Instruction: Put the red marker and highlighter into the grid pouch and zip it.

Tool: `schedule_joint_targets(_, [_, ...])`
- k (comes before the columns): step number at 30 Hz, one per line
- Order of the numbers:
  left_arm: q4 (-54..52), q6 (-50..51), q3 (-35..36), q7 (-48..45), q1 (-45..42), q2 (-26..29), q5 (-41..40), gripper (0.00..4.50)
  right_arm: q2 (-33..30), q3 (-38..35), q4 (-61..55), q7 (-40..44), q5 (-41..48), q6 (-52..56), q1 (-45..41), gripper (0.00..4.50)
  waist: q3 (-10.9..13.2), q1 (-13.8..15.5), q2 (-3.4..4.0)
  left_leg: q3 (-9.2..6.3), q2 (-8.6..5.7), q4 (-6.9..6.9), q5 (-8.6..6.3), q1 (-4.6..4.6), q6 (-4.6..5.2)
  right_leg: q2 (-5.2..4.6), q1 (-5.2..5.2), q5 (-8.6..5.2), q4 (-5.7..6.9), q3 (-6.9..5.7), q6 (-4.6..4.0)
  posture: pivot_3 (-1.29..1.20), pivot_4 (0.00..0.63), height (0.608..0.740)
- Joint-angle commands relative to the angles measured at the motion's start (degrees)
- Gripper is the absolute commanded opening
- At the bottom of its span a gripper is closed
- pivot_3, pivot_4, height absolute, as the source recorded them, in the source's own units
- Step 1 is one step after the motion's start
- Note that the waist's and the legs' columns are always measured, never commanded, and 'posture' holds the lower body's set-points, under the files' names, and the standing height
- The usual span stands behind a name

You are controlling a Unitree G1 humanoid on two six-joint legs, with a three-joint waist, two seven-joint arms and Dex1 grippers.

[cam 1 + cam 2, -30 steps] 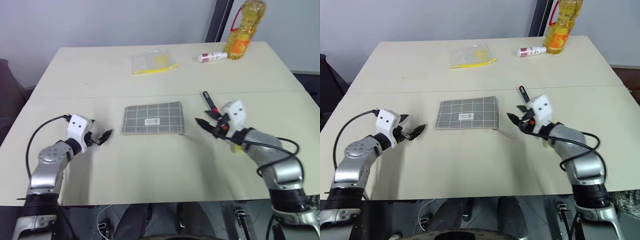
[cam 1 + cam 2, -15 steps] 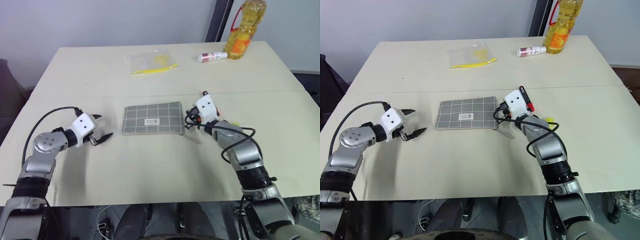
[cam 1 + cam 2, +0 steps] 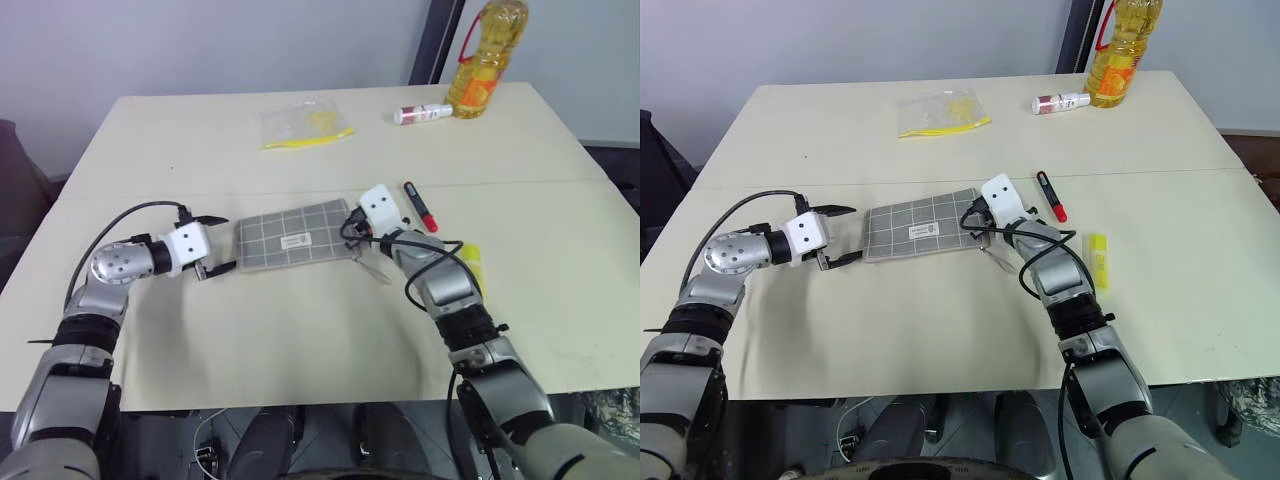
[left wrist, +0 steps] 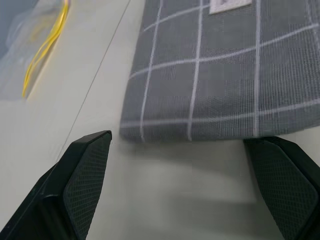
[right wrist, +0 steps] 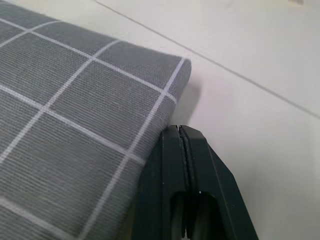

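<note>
The grid pouch (image 3: pixel 295 236) lies flat at mid-table, slightly skewed, its pale zipper tab (image 3: pixel 380 268) trailing off the right end. My left gripper (image 3: pixel 220 245) is open, both fingers just short of the pouch's left end (image 4: pixel 200 90), which it does not touch. At the pouch's right end, my right gripper (image 5: pixel 181 132) is shut, its tips against the fabric by the corner, with nothing seen between its fingers. The red marker (image 3: pixel 420 205) lies just right of that hand. The yellow highlighter (image 3: pixel 470 265) lies nearer the front, beside my right forearm.
At the back of the table (image 3: pixel 300 330) lie a clear bag with yellow contents (image 3: pixel 305 125), a small white tube with a red label (image 3: pixel 425 113) and a bottle of oil (image 3: pixel 487 55). A seam crosses the tabletop behind the pouch.
Both grippers have closed in on the pouch's two ends. My right gripper moved left from beside the marker and shut. The left gripper rolled and moved right. The pouch has turned slightly.
</note>
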Motion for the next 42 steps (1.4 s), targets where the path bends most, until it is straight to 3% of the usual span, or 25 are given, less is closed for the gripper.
schedule_joint_targets(1, [-0.55,-2.26,-1.86,-2.57,0.24,-1.3,-0.2,4.5,0.63,0.13,0.25,1.12,-0.71,-1.97,-1.54,0.02,0.0,-0.13,0.0,0.0,0.0,0.0,0.0,0.0,0.0,0.0,0.0,0.0,0.0,0.0,0.0,0.0,0.15,0.74])
schedule_joint_targets(12, [-10.1,3.62,-0.67,-6.13,4.63,-2.77,-5.49,4.5,1.44,-0.12,1.48,1.7,-2.28,-2.25,-1.31,0.02,0.0,-1.47,0.0,-0.01,0.04,-0.04,0.02,-0.01,-0.03,0.05,-0.07,0.0,0.06,0.04,0.0,0.0,0.15,0.74])
schedule_joint_targets(15, [-14.47,5.05,-0.27,-6.88,6.98,-3.12,-7.65,3.67,1.71,-0.35,1.78,1.58,-2.31,-1.9,-1.48,0.0,0.0,-1.48,0.0,-0.01,0.05,-0.05,0.02,-0.01,-0.03,0.05,-0.07,0.0,0.06,0.06,0.0,0.0,0.15,0.74])
schedule_joint_targets(22, [-24.74,13.16,0.73,-6.26,12.48,-4.02,-11.12,0.13,0.69,-2.0,0.32,0.22,-2.6,-2.21,-0.83,0.0,0.0,-1.41,0.0,-0.01,0.09,-0.05,0.04,-0.01,-0.06,0.09,-0.09,0.01,0.06,0.11,-0.03,0.0,0.15,0.74])
schedule_joint_targets(27, [-32.1,23.9,2.45,-0.82,14.94,-5.85,-13.55,0.03,-4.75,-6.7,-7.43,1.41,-0.82,-1.23,2.5,0.0,0.0,-0.83,0.0,-0.01,0.06,-0.05,0.05,-0.03,-0.07,0.08,-0.09,0.01,0.05,0.11,-0.03,0.0,0.15,0.74])
schedule_joint_targets(30, [-36.18,30.24,3.4,3.95,15.64,-8.34,-14.95,0.0,-8.57,-10.87,-15.3,4.77,3.05,2.03,6.52,0.82,0.0,-0.84,0.0,-0.02,0.05,-0.05,0.04,-0.04,-0.07,0.06,-0.08,0.01,0.03,0.11,-0.03,0.0,0.15,0.74])
schedule_joint_targets(36, [-42.88,38.6,4.53,9.92,16.11,-13.29,-17.84,0.0,-11.58,-15.26,-26.19,9.09,9.48,8.1,11.63,3.83,0.01,-1.38,0.0,-0.01,0.14,-0.05,0.04,-0.01,-0.07,0.11,-0.07,0.0,0.05,0.11,-0.03,0.0,0.15,0.74])
schedule_joint_targets(42, [-47.99,41.93,3.27,11.48,17.13,-15.1,-18.36,0.0,-11.54,-11.55,-29.51,10.86,9.74,8.67,13.8,3.83,0.01,-1.02,0.0,0.0,0.13,-0.04,0.04,-0.01,-0.07,0.09,-0.05,0.0,0.03,0.11,-0.04,0.0,0.15,0.74])
